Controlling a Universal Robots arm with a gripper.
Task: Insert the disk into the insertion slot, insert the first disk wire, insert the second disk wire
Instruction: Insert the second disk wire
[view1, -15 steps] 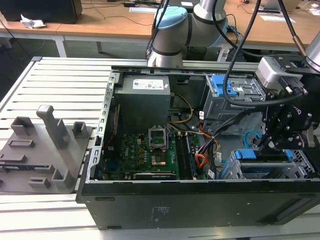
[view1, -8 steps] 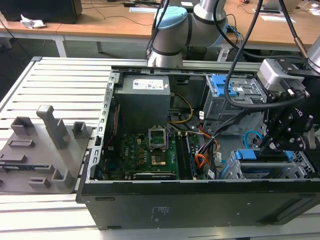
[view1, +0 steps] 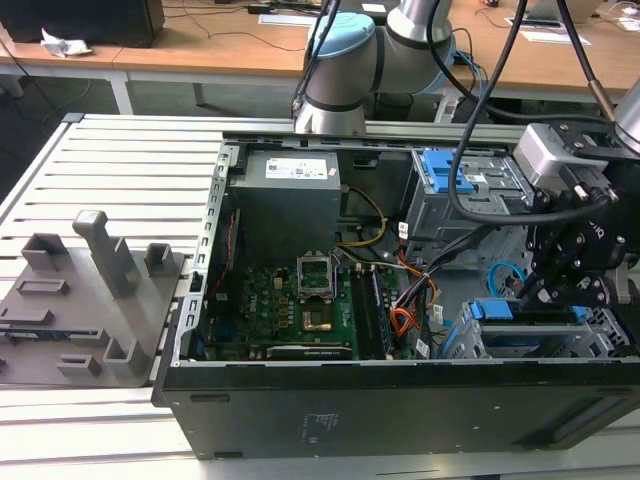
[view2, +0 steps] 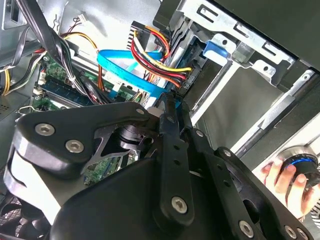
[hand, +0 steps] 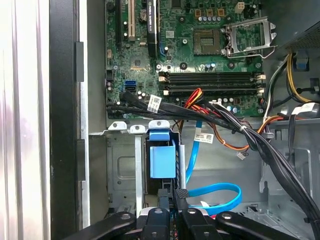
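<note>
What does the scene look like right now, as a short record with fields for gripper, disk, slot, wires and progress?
gripper: down inside the case at the blue bracket's end
disk: seated in the cage, blue bracket showing
slot: silver cage, holding the disk
first wire: orange, red and black bundle, plug at the disk's rear
second wire: light-blue cable, looped beside the cage
progress: disk inserted; wire seating cannot be told

The exterior view looks down from above onto the open computer case, while both wrist views sit close inside it, sharing the blue cable.
</note>
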